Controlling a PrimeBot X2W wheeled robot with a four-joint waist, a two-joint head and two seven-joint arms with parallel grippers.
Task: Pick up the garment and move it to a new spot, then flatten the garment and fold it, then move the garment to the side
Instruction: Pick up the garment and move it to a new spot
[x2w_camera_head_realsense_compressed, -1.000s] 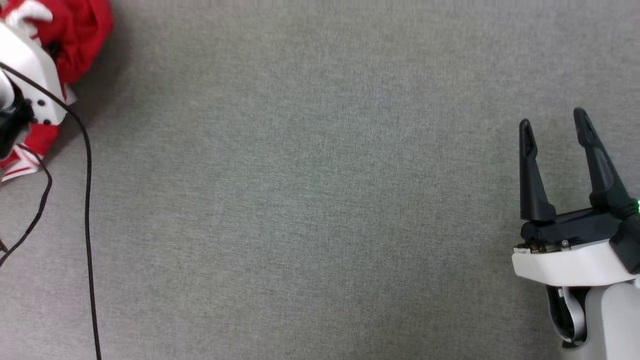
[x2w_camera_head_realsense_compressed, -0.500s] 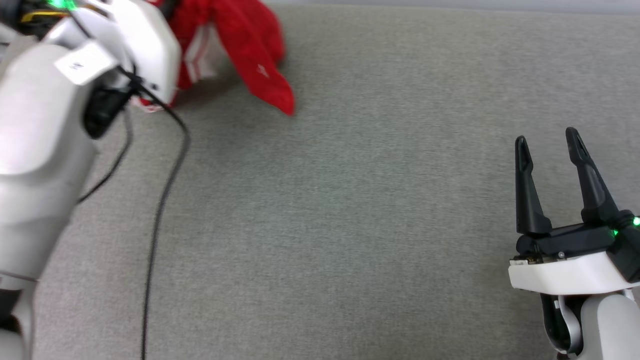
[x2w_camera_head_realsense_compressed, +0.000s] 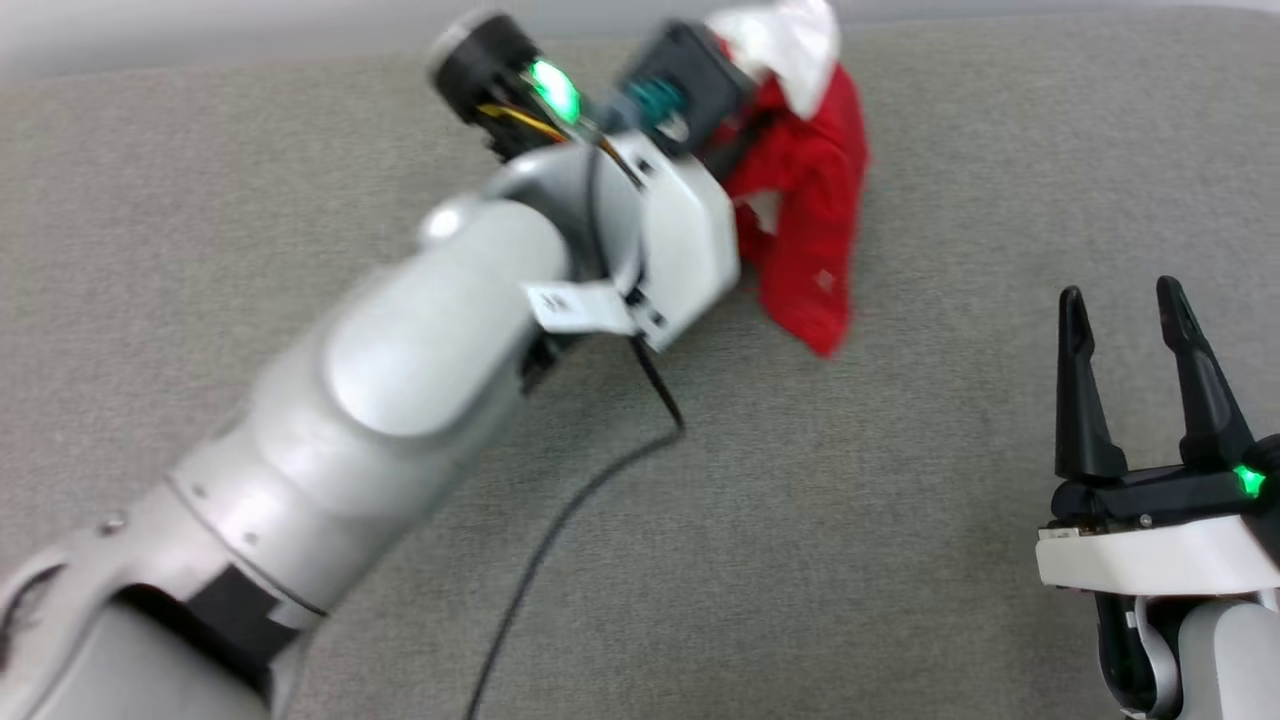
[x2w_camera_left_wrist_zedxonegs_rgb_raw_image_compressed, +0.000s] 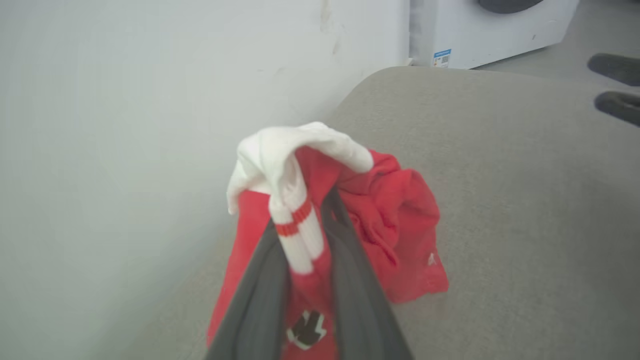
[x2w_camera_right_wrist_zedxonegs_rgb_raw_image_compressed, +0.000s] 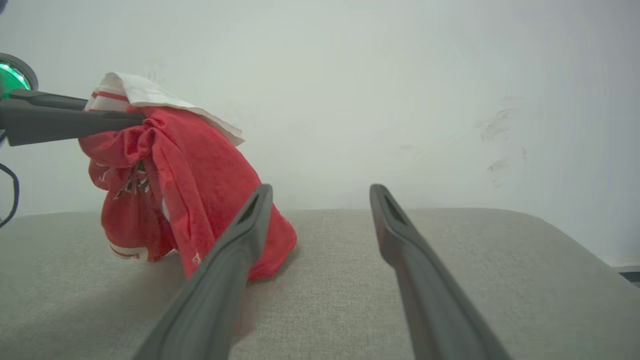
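left claw (x2w_camera_left_wrist_zedxonegs_rgb_raw_image_compressed: 302, 220) clamped on the bunched garment (x2w_camera_head_realsense_compressed: 810, 230), upper centre, its hem apparently touching the tabletop (x2w_camera_head_realsense_compressed: 900, 500); right claw (x2w_camera_head_realsense_compressed: 1125, 300) spread apart, lower right. relocation step; next, probably release and flatten.

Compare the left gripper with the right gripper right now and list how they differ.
The left gripper is shut on the garment, pinching a bunched white sleeve; the right gripper stands open with nothing between its fingers. The left gripper reaches far forward, the garment hanging from it onto the grey surface; the right gripper sits near, at the head view's lower right, apart from the garment. Both have two long dark fingers.
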